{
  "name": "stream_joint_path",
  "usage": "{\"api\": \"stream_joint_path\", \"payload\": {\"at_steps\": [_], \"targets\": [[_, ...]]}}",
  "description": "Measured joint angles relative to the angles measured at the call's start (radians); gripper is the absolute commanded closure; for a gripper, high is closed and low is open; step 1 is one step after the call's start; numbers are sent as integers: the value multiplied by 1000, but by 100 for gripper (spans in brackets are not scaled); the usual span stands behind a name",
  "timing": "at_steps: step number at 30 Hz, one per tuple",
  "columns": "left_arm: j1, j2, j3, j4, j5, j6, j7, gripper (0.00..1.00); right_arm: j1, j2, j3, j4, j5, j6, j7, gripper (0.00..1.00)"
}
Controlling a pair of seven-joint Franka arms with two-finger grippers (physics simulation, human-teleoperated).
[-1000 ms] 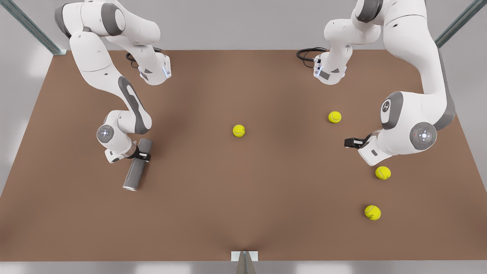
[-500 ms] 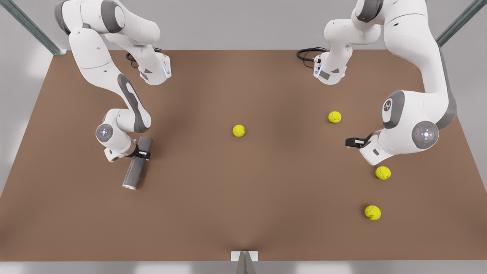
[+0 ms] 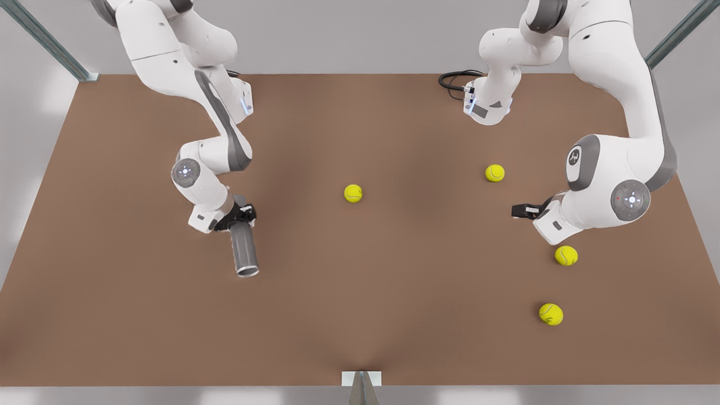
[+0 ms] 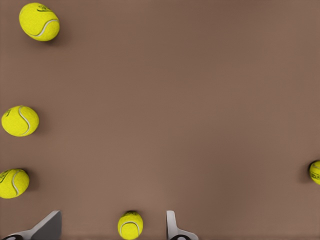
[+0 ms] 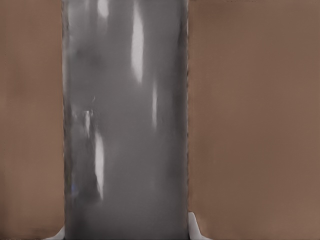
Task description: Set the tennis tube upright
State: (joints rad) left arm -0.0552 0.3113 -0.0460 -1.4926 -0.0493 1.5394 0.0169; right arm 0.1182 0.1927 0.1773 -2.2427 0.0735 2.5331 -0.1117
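The tennis tube (image 3: 244,253) is a glossy grey cylinder held off the brown table (image 3: 360,315) at the front view's left. It is tilted, and its open metallic rim points toward the near edge. My right gripper (image 3: 239,216) is shut on the tube's far end. In the right wrist view the tennis tube (image 5: 125,125) runs between the fingertips (image 5: 197,232). My left gripper (image 3: 520,211) waits at the front view's right, well above the table. In the left wrist view the left gripper (image 4: 112,231) is open, with a ball beyond its tips.
Several yellow-green tennis balls lie on the table: one in the middle (image 3: 353,193), one farther right (image 3: 495,172), and two near the left arm (image 3: 566,255) (image 3: 550,314). Both arm bases stand at the far edge.
My right arm has lifted the tube and carried it toward the front view's right. The tube has swung so its open end faces the near edge. The left arm has barely moved.
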Motion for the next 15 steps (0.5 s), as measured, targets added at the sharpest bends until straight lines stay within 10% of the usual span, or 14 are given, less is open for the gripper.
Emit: {"api": "stream_joint_path", "payload": {"at_steps": [15], "targets": [[14,15,-2,-3,-45,2,-6,1,378,138,-15,160,-24,12,-220,27]]}}
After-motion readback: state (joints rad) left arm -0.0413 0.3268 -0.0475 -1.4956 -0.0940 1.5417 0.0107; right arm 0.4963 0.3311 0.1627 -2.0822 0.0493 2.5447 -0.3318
